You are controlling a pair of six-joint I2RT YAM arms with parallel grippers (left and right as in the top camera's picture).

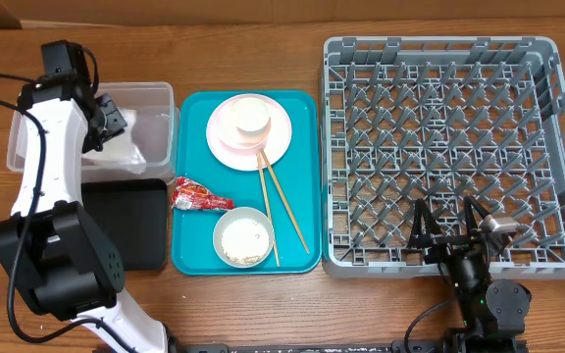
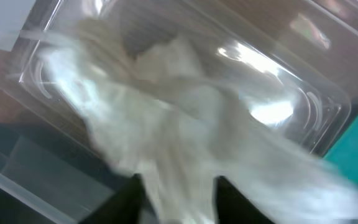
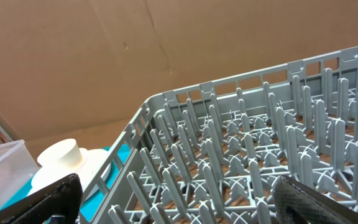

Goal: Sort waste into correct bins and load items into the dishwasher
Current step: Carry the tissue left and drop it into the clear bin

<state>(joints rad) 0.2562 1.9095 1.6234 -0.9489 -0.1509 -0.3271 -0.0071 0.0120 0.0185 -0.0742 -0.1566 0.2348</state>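
My left gripper (image 1: 106, 118) hangs over the clear plastic tub (image 1: 160, 93). It is opening over the crumpled white napkin (image 2: 166, 124), which trails down into the tub (image 2: 316, 99); that view is blurred. The pink plate (image 1: 275, 147) sits on the teal tray with a pale upturned bowl (image 1: 246, 116) on it. The wooden chopsticks (image 1: 282, 206), the red wrapper (image 1: 199, 196) and a whitish bowl holding rice (image 1: 243, 238) also lie on the tray. My right gripper (image 1: 449, 230) is open and empty at the near edge of the grey dish rack (image 1: 547, 147), over its pegs (image 3: 179, 205).
The shallow black tray (image 1: 126, 221) lies in front of the clear tub. The teal serving tray (image 1: 189, 245) sits between the bins and the rack. In the right wrist view, the plate and upturned bowl (image 3: 58, 158) show beyond the rack's left wall.
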